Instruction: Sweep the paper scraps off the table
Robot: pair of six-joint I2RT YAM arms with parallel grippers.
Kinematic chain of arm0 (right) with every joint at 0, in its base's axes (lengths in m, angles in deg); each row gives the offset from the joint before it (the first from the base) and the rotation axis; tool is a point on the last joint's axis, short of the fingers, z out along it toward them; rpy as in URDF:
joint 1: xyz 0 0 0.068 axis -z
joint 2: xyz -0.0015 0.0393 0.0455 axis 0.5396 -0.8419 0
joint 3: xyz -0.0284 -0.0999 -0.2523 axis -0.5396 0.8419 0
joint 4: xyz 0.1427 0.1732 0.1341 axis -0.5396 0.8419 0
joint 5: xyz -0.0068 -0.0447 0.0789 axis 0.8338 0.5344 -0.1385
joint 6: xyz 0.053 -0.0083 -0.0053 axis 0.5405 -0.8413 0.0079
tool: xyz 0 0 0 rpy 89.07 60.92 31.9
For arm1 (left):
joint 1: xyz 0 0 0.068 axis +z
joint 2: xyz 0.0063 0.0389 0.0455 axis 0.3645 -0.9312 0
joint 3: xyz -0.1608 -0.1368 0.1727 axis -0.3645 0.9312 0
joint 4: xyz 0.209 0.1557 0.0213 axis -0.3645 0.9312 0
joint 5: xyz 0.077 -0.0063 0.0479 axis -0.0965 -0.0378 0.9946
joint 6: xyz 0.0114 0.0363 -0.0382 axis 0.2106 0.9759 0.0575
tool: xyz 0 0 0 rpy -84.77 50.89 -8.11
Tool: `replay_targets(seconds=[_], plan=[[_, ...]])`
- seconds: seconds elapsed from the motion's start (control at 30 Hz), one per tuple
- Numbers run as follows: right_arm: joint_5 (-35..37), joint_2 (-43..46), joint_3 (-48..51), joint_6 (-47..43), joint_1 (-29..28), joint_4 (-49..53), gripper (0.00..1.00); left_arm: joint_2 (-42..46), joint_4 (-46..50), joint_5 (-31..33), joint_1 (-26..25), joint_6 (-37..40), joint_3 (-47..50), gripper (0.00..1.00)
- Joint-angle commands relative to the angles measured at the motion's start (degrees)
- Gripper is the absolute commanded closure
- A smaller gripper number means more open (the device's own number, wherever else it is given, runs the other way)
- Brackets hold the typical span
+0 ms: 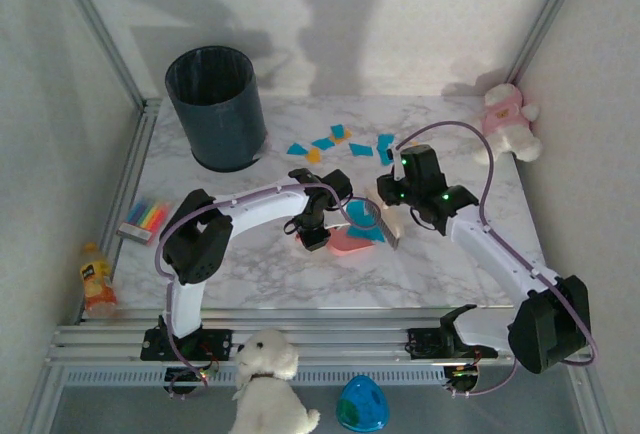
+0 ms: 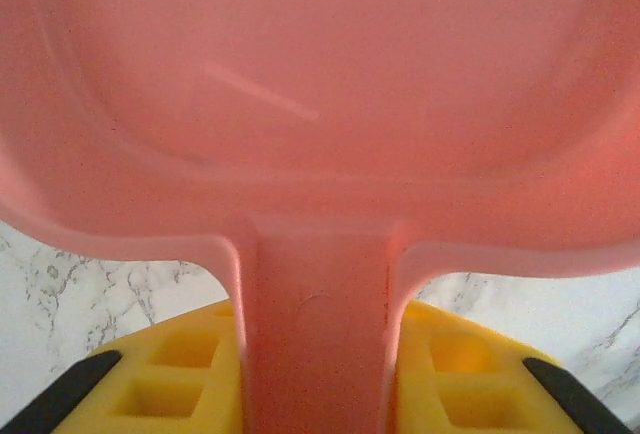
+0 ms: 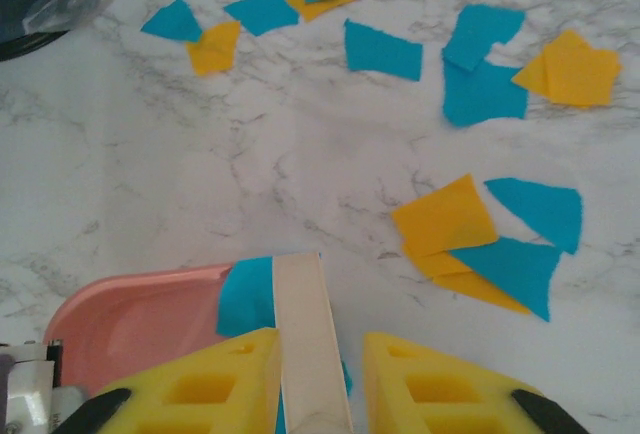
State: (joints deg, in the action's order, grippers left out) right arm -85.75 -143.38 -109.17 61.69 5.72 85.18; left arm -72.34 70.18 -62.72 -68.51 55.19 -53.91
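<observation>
The left fingers (image 2: 190, 379) are closed almost all the way on the handle of a pink dustpan (image 2: 320, 104), one yellow pad on each side. The handle runs straight back between them and the pan's broad body faces away from the wrist. In the top view the pan lies flat on the desk (image 1: 250, 274), stretching rightward from the fingers.

The right fingers (image 3: 410, 384) are closed on a flat cream stick (image 3: 305, 324). Its long axis points straight out from them, and its end is at the dustpan's rim. A blue scrap (image 3: 245, 299) lies on that rim, touching the stick.

The paper scraps (image 3: 445, 219), orange and blue, lie flat on the desk beyond the stick. They are scattered in a loose left-to-right band, some overlapping, between the dark bin (image 1: 215, 104) and a pink plush toy (image 1: 510, 119).
</observation>
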Motion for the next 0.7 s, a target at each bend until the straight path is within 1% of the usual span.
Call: replay_targets(seconds=[0.0, 0.2, 0.33, 0.43, 0.57, 0.67], plan=[[3.5, 1.86, -1.62, 0.76, -0.46, 0.12, 1.0, -0.88, 1.35, 1.45, 0.62, -0.76, -1.22, 1.0], [5.49, 2.08, -1.66, 1.23, -0.48, -0.38, 1.0, -0.7, 1.37, 1.58, 0.84, -0.84, -1.28, 1.0], [11.88, 1.93, -0.91, 3.36, -0.48, -1.77, 1.0, -0.53, 1.51, 1.57, 0.83, -0.67, -1.18, 1.0], [14.62, 1.72, 0.82, 3.57, -0.44, -4.9, 1.0, -0.33, 1.44, 1.15, 0.81, -0.58, -1.1, 1.0], [15.46, 0.34, 1.55, 4.09, -0.48, -8.24, 1.0, -0.38, 1.55, 1.19, 0.82, -0.49, -1.1, 1.0], [14.48, -0.51, 2.02, 4.54, -0.48, -10.32, 1.0, -0.52, 1.55, 1.14, 0.83, -0.49, -1.1, 1.0]])
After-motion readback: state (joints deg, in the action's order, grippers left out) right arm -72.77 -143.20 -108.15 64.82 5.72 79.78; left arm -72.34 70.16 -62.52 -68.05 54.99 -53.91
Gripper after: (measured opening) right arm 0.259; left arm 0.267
